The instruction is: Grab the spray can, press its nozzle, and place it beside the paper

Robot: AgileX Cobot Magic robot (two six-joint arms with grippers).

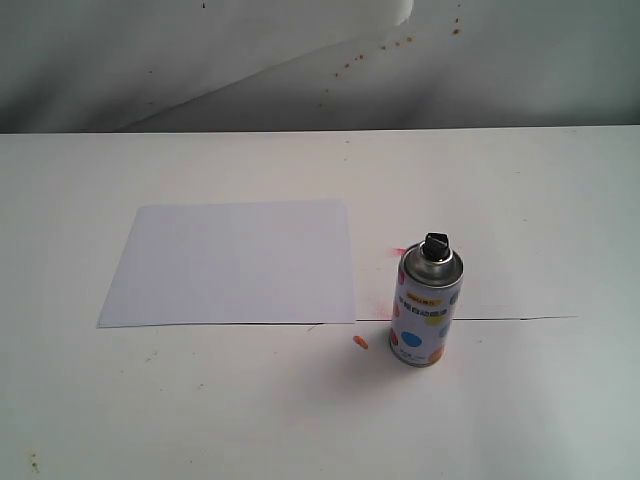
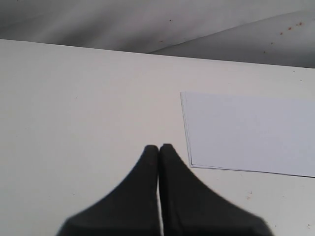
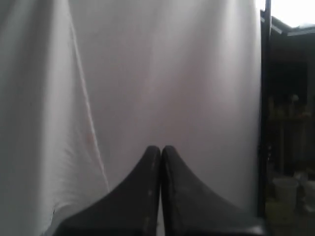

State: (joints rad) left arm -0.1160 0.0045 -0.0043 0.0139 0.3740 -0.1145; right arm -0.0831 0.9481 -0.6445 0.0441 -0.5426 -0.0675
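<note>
Just off the paper's (image 1: 230, 262) edge stands the spray can (image 1: 428, 305); left gripper (image 2: 158, 147), right gripper (image 3: 161, 148) clenched empty.

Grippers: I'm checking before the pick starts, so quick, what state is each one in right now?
Left gripper: closed, holding nothing.
Right gripper: closed, holding nothing.

Exterior looks down over the table (image 1: 500, 420); left wrist shares its paper (image 2: 251, 132); right wrist faces cloth (image 3: 147, 73).

We see our left gripper (image 2: 158, 147) and right gripper (image 3: 161, 148) as plain matte black, each flaring in smooth curves from narrow rounded tips to a broad base.
</note>
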